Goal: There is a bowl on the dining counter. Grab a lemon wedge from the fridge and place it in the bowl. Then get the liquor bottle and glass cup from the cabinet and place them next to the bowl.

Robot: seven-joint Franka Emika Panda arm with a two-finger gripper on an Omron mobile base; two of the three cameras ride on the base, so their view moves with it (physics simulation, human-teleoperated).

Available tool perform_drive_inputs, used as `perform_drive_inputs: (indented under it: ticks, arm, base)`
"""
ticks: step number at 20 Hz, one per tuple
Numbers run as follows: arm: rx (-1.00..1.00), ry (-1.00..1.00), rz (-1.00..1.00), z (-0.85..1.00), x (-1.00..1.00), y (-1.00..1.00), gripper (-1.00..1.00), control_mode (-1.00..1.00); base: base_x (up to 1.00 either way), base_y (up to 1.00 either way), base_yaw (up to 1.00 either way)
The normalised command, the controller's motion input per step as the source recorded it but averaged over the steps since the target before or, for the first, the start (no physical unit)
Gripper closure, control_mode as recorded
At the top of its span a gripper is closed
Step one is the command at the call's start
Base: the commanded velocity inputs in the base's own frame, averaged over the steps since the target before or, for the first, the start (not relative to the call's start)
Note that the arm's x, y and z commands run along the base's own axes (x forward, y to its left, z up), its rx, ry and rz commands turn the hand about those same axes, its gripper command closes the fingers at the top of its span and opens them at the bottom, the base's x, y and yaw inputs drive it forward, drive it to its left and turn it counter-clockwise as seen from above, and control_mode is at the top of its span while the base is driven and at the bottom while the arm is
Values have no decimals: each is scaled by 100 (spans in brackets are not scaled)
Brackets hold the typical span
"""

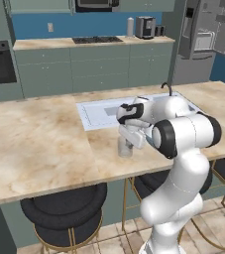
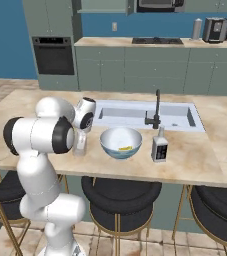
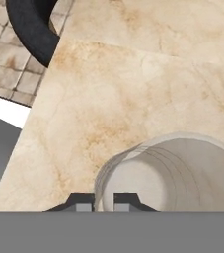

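The gripper point(image 3: 103, 201) pinches the rim of the upright glass cup point(image 3: 170, 175) (standing on the dining counter point(image 2: 195, 160)), with the bowl point(image 2: 120, 142) just right of it at frame centre.

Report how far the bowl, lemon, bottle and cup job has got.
Done: the lemon wedge lies in the bowl on the dining counter, and the liquor bottle stands beside the bowl. In hand: the gripper is shut on the rim of the glass cup, which is low at the counter on the bowl's other side. Left: release the cup and back off.
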Motion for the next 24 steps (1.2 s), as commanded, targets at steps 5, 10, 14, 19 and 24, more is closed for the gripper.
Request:
perform_drive_inputs:
  ticks: [5, 10, 14, 19, 24]
  arm:
    - [0, 0, -4, -22, 2, 9, 100, -100]
    - [0, 0, -4, -23, 0, 8, -100, -100]
    - [0, -2, -4, -9, -7, 1, -100, -100]
    - [1, -6, -4, 5, -33, 0, -100, -100]
    - [2, -12, -6, 44, -66, 0, -100, -100]
  base:
    - [0, 0, 0]
    - [0, 0, 0]
    - [0, 0, 0]
    - [0, 0, 0]
    - [0, 0, 0]
